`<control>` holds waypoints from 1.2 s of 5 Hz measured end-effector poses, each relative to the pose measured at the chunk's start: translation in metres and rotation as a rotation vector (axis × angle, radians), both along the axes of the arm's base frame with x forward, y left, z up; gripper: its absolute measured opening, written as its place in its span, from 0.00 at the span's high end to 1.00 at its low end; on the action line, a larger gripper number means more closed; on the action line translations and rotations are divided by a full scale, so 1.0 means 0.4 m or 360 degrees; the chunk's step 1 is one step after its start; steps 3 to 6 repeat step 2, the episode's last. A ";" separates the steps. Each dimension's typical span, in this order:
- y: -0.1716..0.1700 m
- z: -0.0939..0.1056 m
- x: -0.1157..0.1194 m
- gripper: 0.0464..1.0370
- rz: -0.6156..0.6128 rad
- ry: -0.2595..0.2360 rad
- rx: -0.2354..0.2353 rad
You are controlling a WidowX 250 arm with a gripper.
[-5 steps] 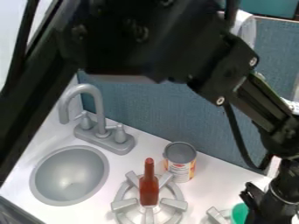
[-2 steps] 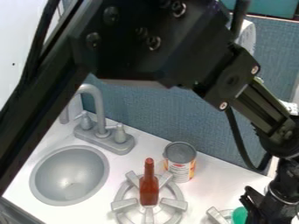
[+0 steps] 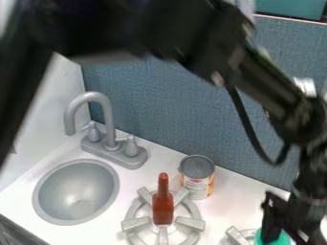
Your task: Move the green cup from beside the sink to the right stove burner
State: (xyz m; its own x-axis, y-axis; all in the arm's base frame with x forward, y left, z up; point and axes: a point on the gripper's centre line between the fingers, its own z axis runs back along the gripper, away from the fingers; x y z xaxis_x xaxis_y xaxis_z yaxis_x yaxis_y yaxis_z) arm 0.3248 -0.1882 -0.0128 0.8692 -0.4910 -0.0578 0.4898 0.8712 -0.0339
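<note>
The black gripper (image 3: 285, 224) hangs at the lower right, over the right-hand burner. Just below and partly behind it is a round green object (image 3: 273, 240), cut by the bottom edge of the view; whether they touch is unclear. A brown-red bottle (image 3: 163, 206) stands upright on the grey burner grate (image 3: 136, 224) left of the gripper. Behind that bottle, a little to the right, stands a can (image 3: 197, 178) with a grey top and a white, red and yellow label.
On the left are a round grey sink (image 3: 76, 192) and a grey faucet (image 3: 107, 119) with two handles. A blue-grey panel (image 3: 172, 110) rises behind the white counter (image 3: 233, 191). Another burner's grate (image 3: 237, 235) shows at the bottom, and the arm spans the top.
The arm has risen slightly and the gripper now overlaps less of the green object, higher in the view. The bottle, can and sink have stayed where they were.
</note>
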 end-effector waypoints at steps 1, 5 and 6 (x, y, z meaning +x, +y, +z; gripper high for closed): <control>0.058 0.075 -0.024 0.03 0.0167 0.0014 0.0033; 0.167 0.128 -0.091 0.04 0.0380 0.0082 0.0106; 0.167 0.128 -0.091 0.04 0.0380 0.0082 0.0106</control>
